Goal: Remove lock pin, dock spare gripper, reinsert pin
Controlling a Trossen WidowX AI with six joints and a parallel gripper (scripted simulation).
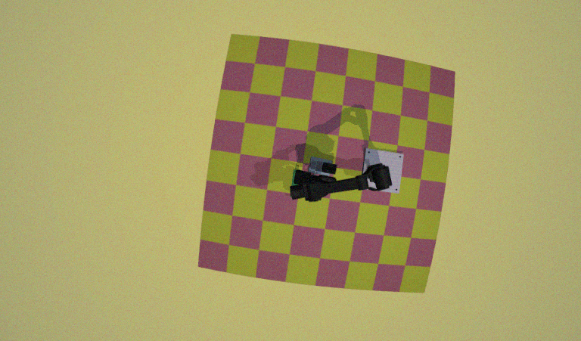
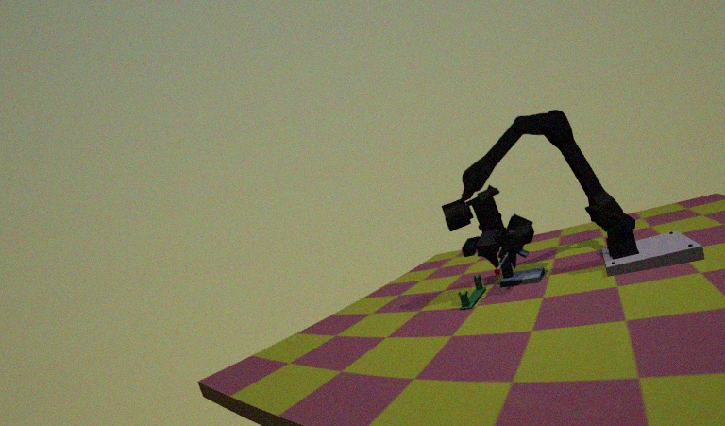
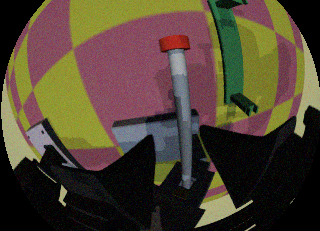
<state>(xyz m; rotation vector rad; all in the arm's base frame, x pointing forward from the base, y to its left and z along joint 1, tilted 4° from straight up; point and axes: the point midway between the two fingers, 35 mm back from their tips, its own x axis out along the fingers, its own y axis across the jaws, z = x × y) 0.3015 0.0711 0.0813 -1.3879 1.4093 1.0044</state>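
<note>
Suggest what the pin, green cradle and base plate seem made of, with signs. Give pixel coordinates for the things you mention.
Pin point(image 3: 181, 96): probably metal, smooth grey shaft; its red cap looks like matte plastic.

Green cradle point(image 1: 293, 179) point(image 2: 473, 298) point(image 3: 232, 56): likely moulded plastic, evenly coloured.

Base plate point(image 1: 394, 166) point(image 2: 663, 247) point(image 3: 45, 132): perhaps painted metal, pale, flat, with dark holes.

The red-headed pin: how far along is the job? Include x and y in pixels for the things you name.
Fingers already look open: the gripper point(image 2: 502, 270) point(image 3: 176, 135) has them apart. Nothing looks held; the pin point(image 2: 497, 270) point(image 3: 181, 101) shows between them. Its far end meets dark parts, so docking and locking remain unconfirmed. Backing the arm point(image 1: 349, 185) point(image 2: 580, 161) away is probably left.
</note>
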